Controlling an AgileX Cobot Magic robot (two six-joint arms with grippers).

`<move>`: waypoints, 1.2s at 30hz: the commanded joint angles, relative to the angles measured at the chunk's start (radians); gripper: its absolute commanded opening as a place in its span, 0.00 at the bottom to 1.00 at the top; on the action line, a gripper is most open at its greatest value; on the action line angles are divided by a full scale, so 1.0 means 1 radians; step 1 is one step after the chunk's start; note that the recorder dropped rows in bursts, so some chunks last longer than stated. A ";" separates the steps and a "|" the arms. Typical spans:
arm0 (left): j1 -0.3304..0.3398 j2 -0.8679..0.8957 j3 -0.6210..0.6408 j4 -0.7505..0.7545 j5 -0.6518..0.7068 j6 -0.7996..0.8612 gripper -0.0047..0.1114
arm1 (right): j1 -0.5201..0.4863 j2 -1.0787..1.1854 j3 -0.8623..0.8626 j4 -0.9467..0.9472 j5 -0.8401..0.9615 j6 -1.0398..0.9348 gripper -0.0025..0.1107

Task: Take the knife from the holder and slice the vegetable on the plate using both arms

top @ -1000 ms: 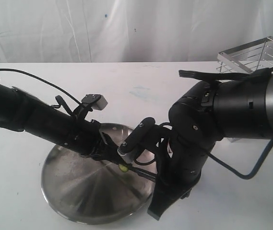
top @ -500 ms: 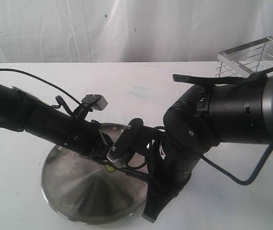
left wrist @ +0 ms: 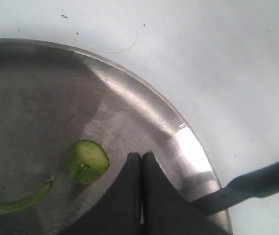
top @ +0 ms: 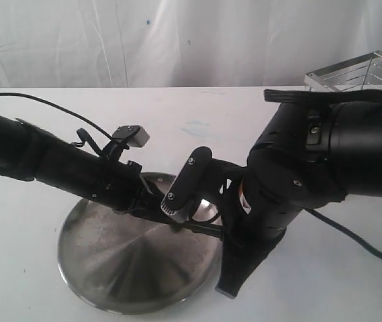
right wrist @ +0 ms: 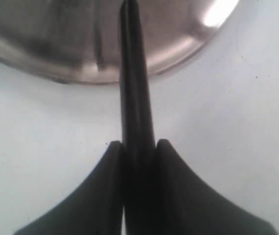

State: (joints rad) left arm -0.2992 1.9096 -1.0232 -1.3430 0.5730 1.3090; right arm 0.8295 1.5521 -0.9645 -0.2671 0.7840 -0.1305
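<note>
Two green pieces of the vegetable (left wrist: pixel 83 169) on the plate (left wrist: pixel 129 93) floor, per left wrist view: short cut chunk (left wrist: pixel 90 157), cut face showing, and thin curved stem end (left wrist: pixel 19 202) near it. Chunk just beside left gripper (left wrist: pixel 141 164), off to one side of the tips, not between them; contact not resolvable. Left jaws pressed together tip to tip, nothing held.

Knife (right wrist: pixel 135 83) clamped between the fingers of right gripper (right wrist: pixel 137 147), jaws tight on its dark length. Knife running out past the tips, across bare table (right wrist: pixel 217 147) and over the plate rim. Seen in left wrist view as a dark bar crossing the rim, apart from chunk and left tips.

Exterior view, plate as clock face:
- Left arm (top: pixel 56 168) in from 9–10 o'clock, slanting down, ending over the plate between centre and 1 o'clock.
- Right arm (top: pixel 338 154) in from 3 o'clock, bulky, wrist bent down, gripper just outside the rim near 4 o'clock.
- Knife crossing the rim near 3 o'clock, pointing toward 9.
- Holder (top: pixel 355 72) well apart at about 2 o'clock.

Hidden or unclear:
- Vegetable not visible in exterior view, masked by right wrist camera bar (top: pixel 187 178) and left gripper.
- Holder cut off by frame edge and right arm.
- Knife tip cut off in right wrist view; gripped part, handle or blade, not distinguishable.
</note>
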 commanded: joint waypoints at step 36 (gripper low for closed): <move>-0.047 -0.143 0.103 0.285 -0.353 -0.749 0.60 | -0.082 -0.026 -0.001 -0.130 0.025 0.371 0.02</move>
State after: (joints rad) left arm -0.3167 1.7435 -0.9251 -0.9667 0.2326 0.5649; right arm 0.7565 1.5392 -0.9645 -0.3976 0.8203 0.2292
